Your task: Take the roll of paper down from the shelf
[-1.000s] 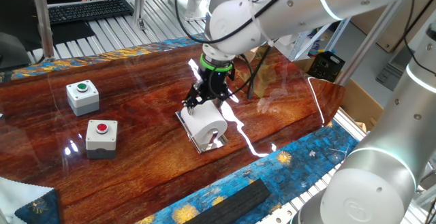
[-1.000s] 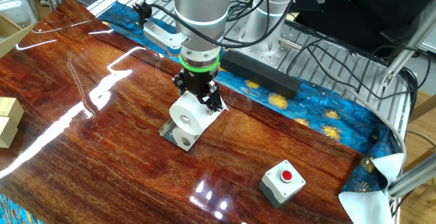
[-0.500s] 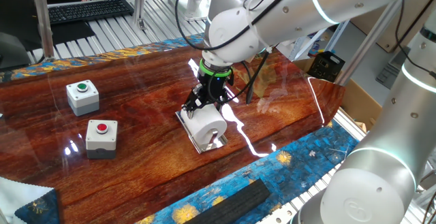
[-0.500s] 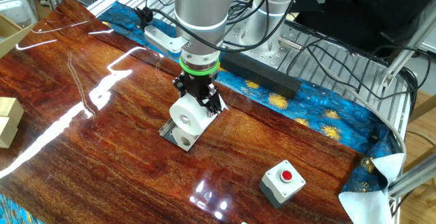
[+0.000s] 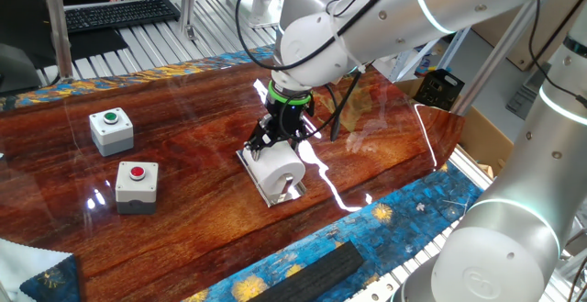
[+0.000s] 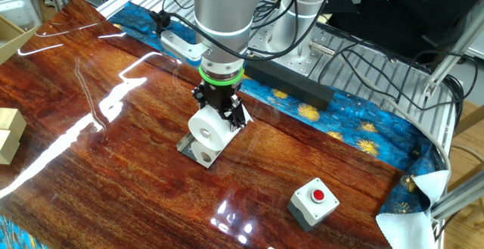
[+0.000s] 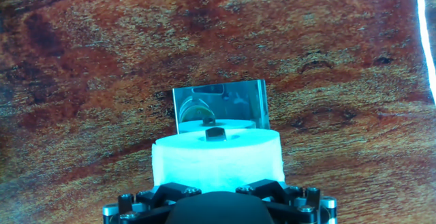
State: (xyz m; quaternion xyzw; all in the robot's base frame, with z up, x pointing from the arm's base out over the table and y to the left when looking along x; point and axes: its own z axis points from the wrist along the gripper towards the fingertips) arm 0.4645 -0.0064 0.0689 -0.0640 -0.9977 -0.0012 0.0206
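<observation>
Hanging straight down over the middle of the tabletop, the gripper (image 6: pixel 220 115) has its fingers set on either side of the roll of paper (image 6: pixel 209 127), apparently closed on it, though the contact itself is hidden in both fixed views. In the hand view the roll (image 7: pixel 216 158) sits directly below the gripper (image 7: pixel 218 198), filling the space between the jaws. The roll lies on its side, its long axis level with the table, and its hollow core faces the near edge in the other fixed view. It is still seated on the shelf (image 6: pixel 198 150), the shiny plate lying flat on the table (image 6: pixel 91 166), with the raised bracket poking up by the core. Judging from this, the roll must travel up and away along its axis to clear the bracket.
</observation>
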